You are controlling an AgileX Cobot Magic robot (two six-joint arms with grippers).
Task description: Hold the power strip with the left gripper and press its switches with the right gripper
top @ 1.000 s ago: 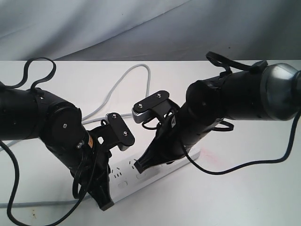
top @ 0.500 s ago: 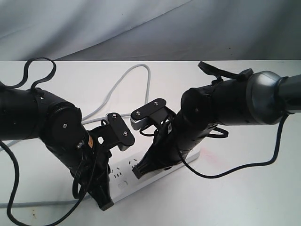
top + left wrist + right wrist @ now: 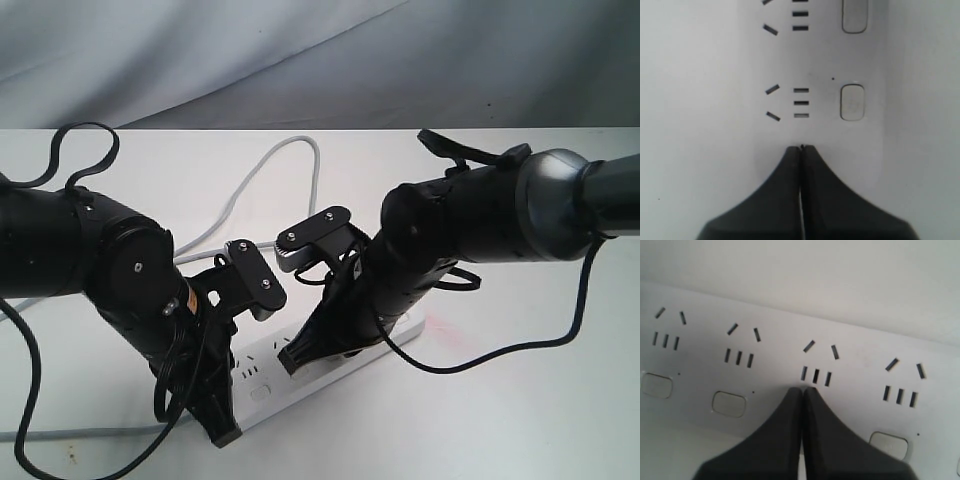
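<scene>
Power strip (image 3: 322, 368) lies slantwise on the white table (image 3: 500, 400), the left gripper (image 3: 801, 147) set on one end, jaws together, and the right gripper (image 3: 802, 389), jaws likewise together, tip down among the switches (image 3: 729, 403) just beneath an outlet (image 3: 816, 375).

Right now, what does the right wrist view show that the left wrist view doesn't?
Right wrist only: four outlets in a row, three switches, right pincer shut, hiding the spot below one outlet. Left wrist only: two outlets, two switches, left pincer shut, tip just short of the nearer outlet. Both: the white power strip close up.
</scene>
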